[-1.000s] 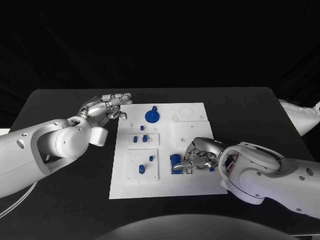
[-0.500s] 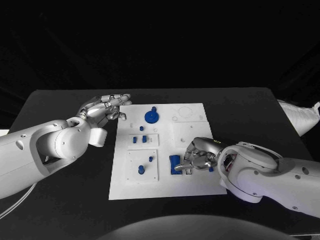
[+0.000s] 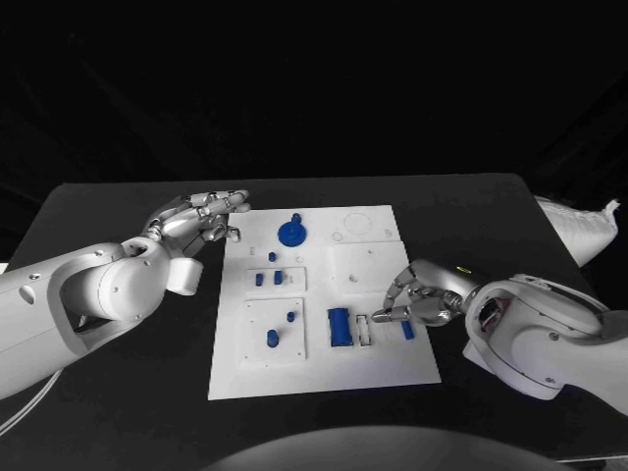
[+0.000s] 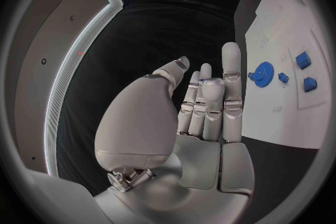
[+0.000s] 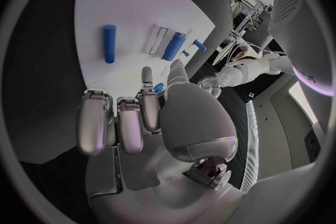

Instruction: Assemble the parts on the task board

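- Right hand (image 3: pixel 425 297) moves over the right edge of the task board (image 3: pixel 385 368), near its lower half. Its fingers are curled together; whether anything is pinched between them cannot be told.
- One fingertip of that hand reaches toward the empty slot, away from a short blue part (image 3: pixel 407 331) lying just beside it on the board.
- Left hand (image 3: pixel 194 218) hovers at the board's upper left corner, fingers straight and slightly spread, holding nothing. In the left wrist view it (image 4: pixel 203 106) stands upright beside the board's edge, not touching it.
- Blue gear (image 3: pixel 293 234) sits in the upper part of the board.
- Two small blue pieces (image 3: pixel 269 278) stand in the recessed square below the gear.
- Lower recessed square holds a blue peg (image 3: pixel 273 338) and a smaller piece above it.
- Long blue bar (image 3: pixel 340 325) lies between that square and an empty slot (image 3: pixel 365 329).
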Robot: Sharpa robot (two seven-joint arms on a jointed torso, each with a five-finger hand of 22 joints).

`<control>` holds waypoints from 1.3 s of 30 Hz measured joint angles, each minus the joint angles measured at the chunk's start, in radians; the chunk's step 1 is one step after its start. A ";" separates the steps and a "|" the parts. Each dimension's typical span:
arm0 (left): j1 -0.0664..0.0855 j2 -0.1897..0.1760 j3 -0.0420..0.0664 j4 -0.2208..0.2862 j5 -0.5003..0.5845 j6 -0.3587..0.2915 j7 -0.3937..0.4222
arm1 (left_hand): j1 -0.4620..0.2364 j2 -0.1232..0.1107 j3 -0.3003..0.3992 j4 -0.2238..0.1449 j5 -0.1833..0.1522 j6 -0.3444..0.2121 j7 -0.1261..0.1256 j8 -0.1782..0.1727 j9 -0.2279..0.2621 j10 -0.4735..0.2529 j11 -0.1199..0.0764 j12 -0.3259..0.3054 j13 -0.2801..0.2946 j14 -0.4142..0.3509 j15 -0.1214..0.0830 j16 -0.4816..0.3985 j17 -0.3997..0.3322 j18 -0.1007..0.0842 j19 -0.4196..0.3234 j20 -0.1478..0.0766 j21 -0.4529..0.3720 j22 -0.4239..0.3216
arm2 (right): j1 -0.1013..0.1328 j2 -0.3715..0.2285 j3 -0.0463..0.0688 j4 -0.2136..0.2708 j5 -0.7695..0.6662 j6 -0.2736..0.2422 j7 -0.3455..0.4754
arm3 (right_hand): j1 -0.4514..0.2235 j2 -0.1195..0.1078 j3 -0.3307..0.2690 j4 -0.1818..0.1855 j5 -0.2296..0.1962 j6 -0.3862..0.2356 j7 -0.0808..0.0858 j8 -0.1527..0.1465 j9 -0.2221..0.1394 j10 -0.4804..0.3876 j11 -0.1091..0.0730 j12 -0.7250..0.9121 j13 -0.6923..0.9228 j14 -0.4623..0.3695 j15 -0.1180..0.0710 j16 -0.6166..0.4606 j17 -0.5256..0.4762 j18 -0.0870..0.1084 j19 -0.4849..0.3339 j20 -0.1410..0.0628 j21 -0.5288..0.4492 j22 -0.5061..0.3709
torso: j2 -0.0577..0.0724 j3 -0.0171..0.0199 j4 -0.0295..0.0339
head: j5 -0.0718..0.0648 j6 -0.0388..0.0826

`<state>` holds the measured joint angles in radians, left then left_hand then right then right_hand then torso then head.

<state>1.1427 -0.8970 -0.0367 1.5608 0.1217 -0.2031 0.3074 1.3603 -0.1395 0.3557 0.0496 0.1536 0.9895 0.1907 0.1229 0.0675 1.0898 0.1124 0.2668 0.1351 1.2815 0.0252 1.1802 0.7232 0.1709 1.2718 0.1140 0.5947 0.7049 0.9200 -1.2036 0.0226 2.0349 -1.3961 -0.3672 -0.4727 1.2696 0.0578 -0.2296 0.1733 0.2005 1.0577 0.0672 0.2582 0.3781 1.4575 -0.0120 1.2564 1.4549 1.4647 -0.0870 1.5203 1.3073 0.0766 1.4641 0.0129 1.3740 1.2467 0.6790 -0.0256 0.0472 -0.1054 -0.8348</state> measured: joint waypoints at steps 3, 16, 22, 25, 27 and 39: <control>0.000 -0.001 0.000 0.001 0.000 0.000 0.000 | 0.000 0.000 0.000 0.000 0.000 0.000 0.000 0.000 0.000 0.000 0.000 0.000 0.000 0.000 0.000 0.000 0.000 0.000 0.000 0.000 0.000 0.000 | 0.005 -0.031 0.000 0.000 -0.018 0.001 0.005 | 0.009 0.002 0.005 -0.005 0.016 -0.002 0.002 -0.004 -0.003 -0.002 0.002 -0.001 0.008 0.000 0.000 0.000 0.000 0.000 0.000 0.000 0.000 -0.001 | 0.001 0.0000 -0.0015 | -0.014 0.004; 0.000 -0.001 0.000 0.005 0.000 0.000 0.000 | 0.000 0.000 0.000 0.000 0.000 0.000 0.000 0.000 0.000 0.000 0.000 0.000 0.000 0.000 0.000 0.000 0.000 0.000 0.000 0.000 0.000 0.000 | 0.008 -0.071 -0.007 -0.013 -0.172 0.096 -0.052 | 0.013 0.005 -0.001 0.009 0.026 0.024 -0.005 -0.004 0.002 -0.021 0.003 -0.043 0.037 0.000 0.000 -0.015 0.001 0.000 0.004 0.004 -0.023 -0.024 | 0.002 0.0015 -0.0068 | -0.041 0.009; 0.000 0.000 0.000 0.004 0.000 0.000 0.000 | 0.000 0.000 0.000 0.000 0.000 0.000 0.000 0.000 0.000 0.000 0.000 0.000 0.000 0.000 0.000 0.000 0.000 0.000 0.000 0.000 0.000 0.000 | -0.002 -0.056 -0.010 -0.020 -0.202 0.130 -0.071 | 0.013 0.005 -0.003 0.012 0.026 0.024 -0.005 -0.004 0.003 -0.019 0.001 -0.043 0.037 0.000 0.001 -0.015 0.001 0.000 0.004 0.004 -0.023 -0.023 | 0.001 0.0009 -0.0062 | -0.043 0.008; 0.000 0.000 0.000 0.004 0.000 0.000 0.000 | 0.000 0.000 0.000 0.000 0.000 0.000 0.000 0.000 0.000 0.000 0.000 0.000 0.000 0.000 0.000 0.000 0.000 0.000 0.000 0.000 0.000 0.000 | -0.011 -0.042 -0.011 -0.023 -0.212 0.142 -0.076 | 0.013 0.005 -0.003 0.012 0.026 0.024 -0.005 -0.004 0.004 -0.019 0.001 -0.043 0.037 0.001 0.002 -0.015 0.001 0.000 0.004 0.004 -0.023 -0.023 | 0.001 0.0009 -0.0062 | -0.041 0.008; 0.000 0.000 0.000 0.004 0.000 0.000 0.000 | 0.000 0.000 0.000 0.000 0.000 0.000 0.000 0.000 0.000 0.000 0.000 0.000 0.000 0.000 0.000 0.000 0.000 0.000 0.000 0.000 0.000 0.000 | -0.017 -0.032 -0.011 -0.027 -0.217 0.147 -0.079 | 0.013 0.005 -0.001 0.014 0.033 0.024 -0.005 -0.006 0.004 -0.019 0.001 -0.043 0.037 0.001 0.002 -0.016 0.001 0.000 0.004 0.004 -0.023 -0.021 | 0.001 0.0009 -0.0058 | -0.040 0.007; 0.000 -0.001 0.000 0.004 0.000 0.000 0.000 | 0.000 0.000 0.000 0.000 0.000 -0.004 -0.004 0.000 0.000 -0.004 -0.004 0.000 0.001 -0.004 -0.004 0.000 0.000 0.000 0.000 0.000 0.000 -0.001 | -0.030 0.009 -0.012 -0.047 -0.247 0.154 -0.085 | 0.013 0.005 0.020 0.022 0.051 0.024 -0.005 -0.027 0.006 -0.019 0.001 -0.042 0.037 0.002 0.002 -0.012 0.000 0.000 0.004 0.004 -0.023 -0.019 | 0.002 0.0006 -0.0057 | -0.035 0.003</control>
<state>1.1427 -0.8979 -0.0369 1.5645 0.1216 -0.2029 0.3076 1.3603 -0.1396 0.3557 0.0496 0.1536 0.9860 0.1872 0.1229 0.0675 1.0862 0.1087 0.2668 0.1356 1.2777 0.0215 1.1802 0.7235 0.1709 1.2718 0.1140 0.5950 0.7040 0.8896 -1.1949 0.0110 1.9876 -1.6431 -0.2133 -0.5580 1.2822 0.0632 -0.2094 0.1956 0.2517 1.0813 0.0620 0.2317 0.3837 1.4383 -0.0107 1.2141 1.4921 1.4662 -0.0852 1.5087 1.3078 0.0767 1.4678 0.0166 1.3514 1.2277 0.6809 -0.0250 0.0415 -0.1402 -0.8319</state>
